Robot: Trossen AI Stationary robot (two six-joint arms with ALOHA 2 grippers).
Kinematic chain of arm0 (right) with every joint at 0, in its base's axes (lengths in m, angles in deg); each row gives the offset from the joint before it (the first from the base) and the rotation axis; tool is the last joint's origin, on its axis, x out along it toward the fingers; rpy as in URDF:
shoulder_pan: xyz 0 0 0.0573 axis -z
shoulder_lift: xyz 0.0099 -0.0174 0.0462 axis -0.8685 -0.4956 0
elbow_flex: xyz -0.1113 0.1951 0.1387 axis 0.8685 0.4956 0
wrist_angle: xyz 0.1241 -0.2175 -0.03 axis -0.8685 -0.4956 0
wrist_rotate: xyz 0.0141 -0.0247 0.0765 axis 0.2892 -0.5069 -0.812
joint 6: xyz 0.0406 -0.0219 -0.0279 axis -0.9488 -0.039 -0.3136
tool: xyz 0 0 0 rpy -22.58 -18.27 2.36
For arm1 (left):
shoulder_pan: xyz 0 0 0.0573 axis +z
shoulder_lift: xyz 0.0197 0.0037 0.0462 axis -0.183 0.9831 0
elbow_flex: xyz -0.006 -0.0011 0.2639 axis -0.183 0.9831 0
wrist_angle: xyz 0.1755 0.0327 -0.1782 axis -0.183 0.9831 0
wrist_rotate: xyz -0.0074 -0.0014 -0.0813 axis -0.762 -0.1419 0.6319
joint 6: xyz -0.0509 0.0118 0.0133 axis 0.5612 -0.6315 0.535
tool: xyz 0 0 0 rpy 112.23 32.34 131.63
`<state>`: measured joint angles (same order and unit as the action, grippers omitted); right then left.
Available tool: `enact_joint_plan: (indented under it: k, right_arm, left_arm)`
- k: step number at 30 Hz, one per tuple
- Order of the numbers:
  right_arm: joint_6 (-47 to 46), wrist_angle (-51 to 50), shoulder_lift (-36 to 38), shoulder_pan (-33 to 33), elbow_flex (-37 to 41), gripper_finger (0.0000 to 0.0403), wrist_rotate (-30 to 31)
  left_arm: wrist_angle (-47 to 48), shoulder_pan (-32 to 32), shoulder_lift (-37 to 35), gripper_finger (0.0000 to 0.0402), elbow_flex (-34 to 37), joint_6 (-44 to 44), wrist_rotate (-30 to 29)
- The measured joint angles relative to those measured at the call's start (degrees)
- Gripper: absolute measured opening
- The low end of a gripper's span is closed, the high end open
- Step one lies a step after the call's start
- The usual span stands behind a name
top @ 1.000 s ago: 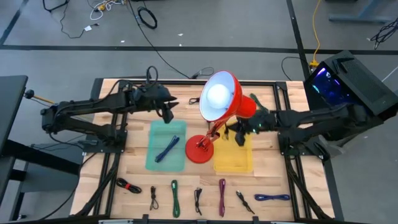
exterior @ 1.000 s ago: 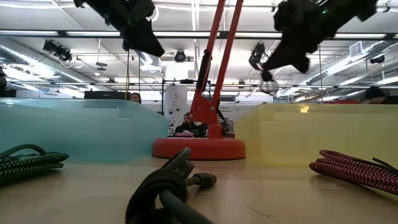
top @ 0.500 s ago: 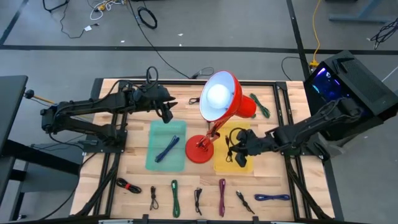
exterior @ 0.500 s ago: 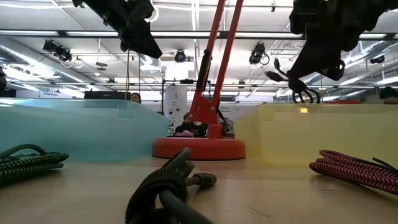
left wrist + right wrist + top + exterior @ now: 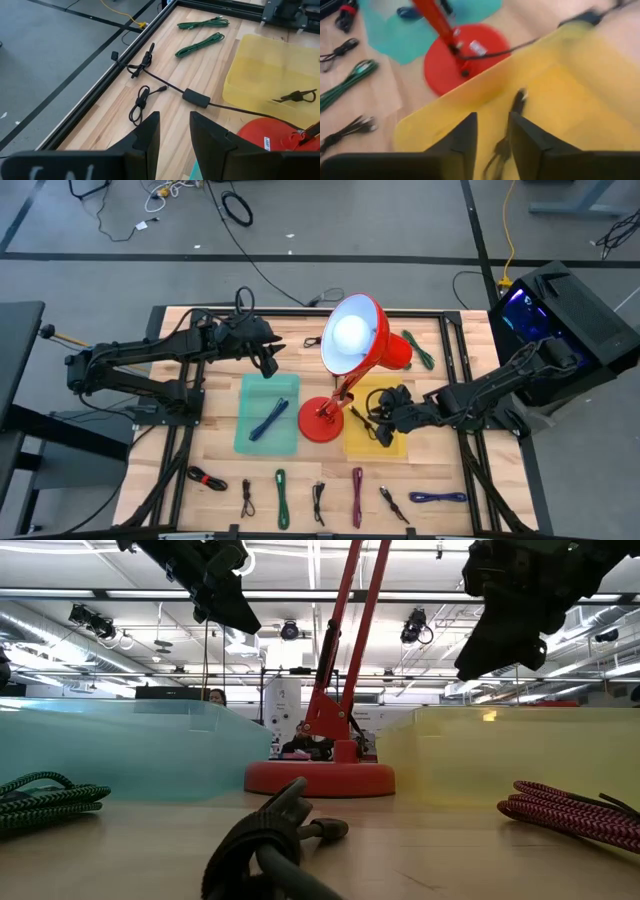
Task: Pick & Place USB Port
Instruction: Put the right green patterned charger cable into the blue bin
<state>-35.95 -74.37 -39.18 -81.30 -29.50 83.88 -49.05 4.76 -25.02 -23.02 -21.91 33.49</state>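
**A black cable lies in the yellow tray under the right claw**

The right gripper [image 5: 383, 417] hangs over the yellow tray [image 5: 392, 442], near the middle of the bench [image 5: 220, 460]. Its two fingers [image 5: 464, 137] stand a little apart and hold nothing. A black cable [image 5: 512, 115] lies on the tray floor just past them. The wrist picture is blurry, so the shape of the cable is hard to tell.

The left gripper [image 5: 268, 360] waits above the far edge of the blue tray [image 5: 250, 442]. Its fingers [image 5: 148, 135] are a little apart too, and they are empty. A dark blue cable [image 5: 268, 420] lies in the blue tray.

A red lamp [image 5: 355, 345] stands between the two trays, with its round base [image 5: 322, 423] touching the bench.

More cables lie in a row along the near edge of the bench: a red and black one [image 5: 205, 477], a black one [image 5: 247, 498], a green one [image 5: 282, 496], another black one [image 5: 318, 500], a purple one [image 5: 357, 495], a black one with pale tips [image 5: 394, 503] and a blue one [image 5: 438, 498]. A green cable [image 5: 418, 348] lies by the far right corner.
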Motion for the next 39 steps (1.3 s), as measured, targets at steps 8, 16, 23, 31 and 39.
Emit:
enact_joint_plan:
  k: [8,16,23,31,39]
  right_arm:
    - [6.5,-10.2,7.2,8.2,0.0,0.0163,16.5]
    - [13.5,-24.7,14.4,29.2,0.0,0.0161,11.2]
    - [25.1,-23.9,11.2,46.8,0.0,0.0166,1.4]
    - [33.2,-21.4,4.1,58.1,0.0,0.0167,-3.7]
    - [36.3,-20.1,-3.8,64.4,0.0,0.0167,-7.0]
  left_arm:
    - [0.3,-0.1,0.0,0.0112,0.0,1.2,0.0]
    - [0.1,-0.1,0.1,0.0112,0.0,1.2,0.0]
    - [0.0,-0.1,0.1,0.0112,0.0,1.5,0.0]
    - [0.2,-0.2,0.1,0.0112,0.0,1.6,0.1]
    - [0.3,-0.2,0.1,0.0112,0.0,2.6,1.3]
